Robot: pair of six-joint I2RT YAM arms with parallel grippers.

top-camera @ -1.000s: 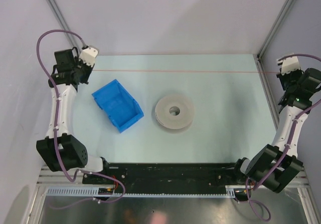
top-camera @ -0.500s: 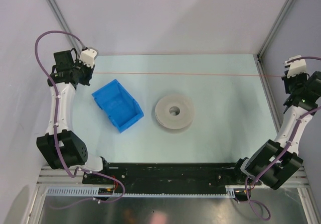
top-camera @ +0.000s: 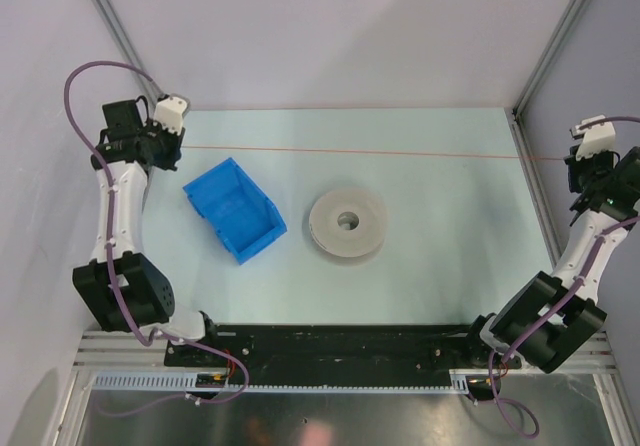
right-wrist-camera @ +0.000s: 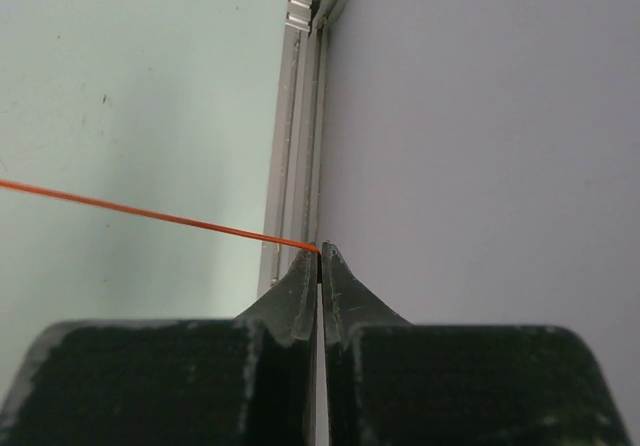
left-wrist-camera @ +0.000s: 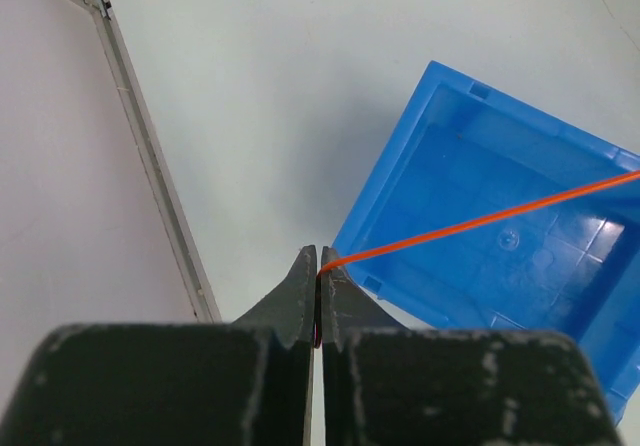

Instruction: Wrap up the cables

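1. Wire (top-camera: 350,152): thin, reddish, drawn in a straight line across the table (top-camera: 440,206). It lies on the far side of the spool (top-camera: 347,223), well apart from it.
2. Left gripper (left-wrist-camera: 318,256): far-left of the spool. Fingers pressed together on the wire's left end, and the wire leaves the tips rightward.
3. Right gripper (right-wrist-camera: 320,251): far-right of the spool, close to the side wall. Fingers pinched together on the wire's right end.
4. Bin (top-camera: 234,209): blue, left of the spool, set askew. Seen from above, the wire runs just beyond its far corner. Height above it can't be told.
5. Spool: grey-white, lying flat, hole up.
6. Rail (right-wrist-camera: 300,116): metal, along the table edge right of the spool. The wire passes over it near the right gripper.
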